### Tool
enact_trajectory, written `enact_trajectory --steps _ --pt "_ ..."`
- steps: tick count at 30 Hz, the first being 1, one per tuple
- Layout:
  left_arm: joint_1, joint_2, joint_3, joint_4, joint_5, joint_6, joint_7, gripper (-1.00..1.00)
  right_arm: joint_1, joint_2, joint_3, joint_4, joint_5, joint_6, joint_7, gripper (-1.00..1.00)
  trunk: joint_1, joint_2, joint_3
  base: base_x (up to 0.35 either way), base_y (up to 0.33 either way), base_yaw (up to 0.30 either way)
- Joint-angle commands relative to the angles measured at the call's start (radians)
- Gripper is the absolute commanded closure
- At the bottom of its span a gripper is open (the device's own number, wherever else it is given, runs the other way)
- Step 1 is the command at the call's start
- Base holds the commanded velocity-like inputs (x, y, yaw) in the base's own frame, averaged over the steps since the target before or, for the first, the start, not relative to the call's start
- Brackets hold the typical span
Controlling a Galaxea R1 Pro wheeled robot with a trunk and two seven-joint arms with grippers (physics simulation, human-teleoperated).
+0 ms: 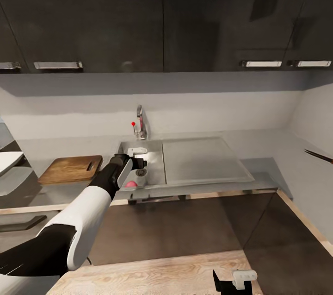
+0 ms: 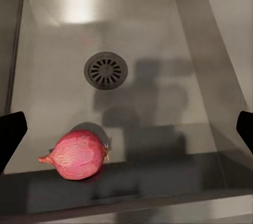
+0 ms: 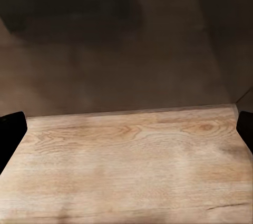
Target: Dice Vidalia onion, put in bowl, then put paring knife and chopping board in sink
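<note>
We're right at the start here: the left hand (image 1: 138,165) hangs over the sink (image 1: 155,158), fingers spread wide and empty, with the Vidalia onion (image 2: 76,154) lying on the basin floor at about seven o'clock from the drain (image 2: 106,70). The chopping board (image 1: 70,169) waits bare on the desk (image 1: 259,165) at nine o'clock. The right hand (image 1: 233,283) hangs low, open, holding nothing. Picking, dicing, bowling and clearing up all remain, I'd say.
</note>
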Motion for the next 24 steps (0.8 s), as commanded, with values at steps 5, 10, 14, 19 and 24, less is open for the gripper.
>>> enact_trajectory --steps 5,10,14,19,24 --pt "-0.001 0.001 -0.004 0.002 0.008 0.004 0.007 -1.0 -0.002 0.002 -0.008 -0.001 0.008 -0.004 0.009 -1.0 0.0 -0.002 -0.01 0.0 0.0 0.0" --pt "-0.001 0.001 -0.004 0.009 0.008 0.004 0.008 -1.0 -0.001 0.002 -0.008 -0.001 0.008 -0.004 0.009 -1.0 0.0 -0.002 -0.018 0.0 0.0 0.0" --pt "-0.001 0.002 -0.004 0.015 0.008 0.004 0.008 -1.0 -0.001 0.002 -0.008 -0.001 0.008 -0.004 0.009 -1.0 0.0 -0.002 -0.024 0.0 0.0 0.0" --pt "-0.001 0.002 -0.004 0.016 0.007 0.004 0.008 -1.0 -0.001 0.002 -0.008 -0.001 0.008 -0.004 0.009 -1.0 0.0 -0.002 -0.032 0.0 0.0 0.0" --pt "0.001 0.003 -0.004 0.021 0.006 0.004 0.008 -1.0 -0.001 0.002 -0.008 -0.001 0.008 -0.004 0.009 -1.0 0.0 -0.002 -0.04 0.0 0.0 0.0"
